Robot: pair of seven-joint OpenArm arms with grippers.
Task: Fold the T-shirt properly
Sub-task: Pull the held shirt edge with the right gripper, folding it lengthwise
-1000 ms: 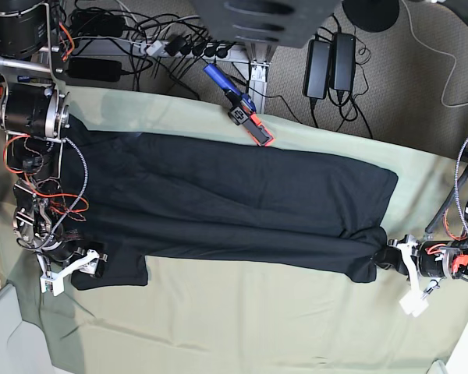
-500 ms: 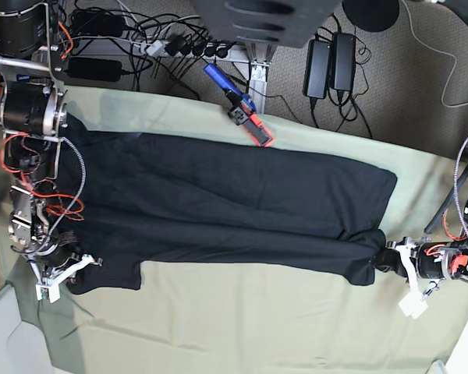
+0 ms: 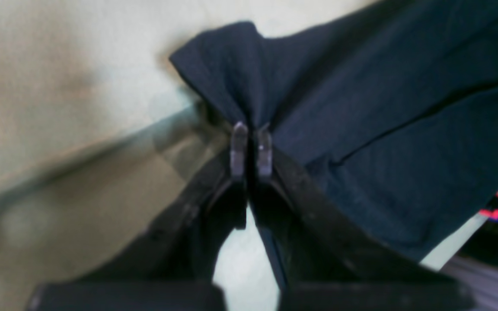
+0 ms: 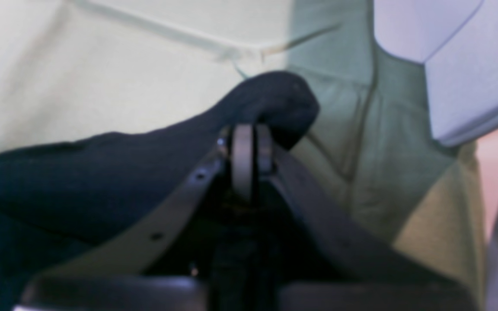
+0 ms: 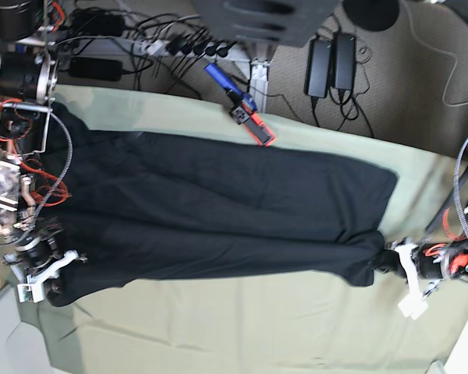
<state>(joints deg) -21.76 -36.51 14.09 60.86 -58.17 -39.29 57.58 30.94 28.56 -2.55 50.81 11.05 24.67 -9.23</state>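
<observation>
Your T-shirt [image 5: 218, 214] lies spread lengthwise, plain black side up, on pale green cloth [image 5: 242, 327] covering table.

Left gripper [image 3: 251, 142] clenched on bunched corner of shirt at base view's right end (fabric puckers between tips).

Right gripper [image 4: 249, 149] clenched on opposite corner, fold of black cloth humped over fingers [image 4: 242, 160].

Blue-orange tool [image 5: 240, 105] sits beyond far edge.

T-shirt [image 5: 218, 210] on green cloth [image 5: 242, 327]
</observation>
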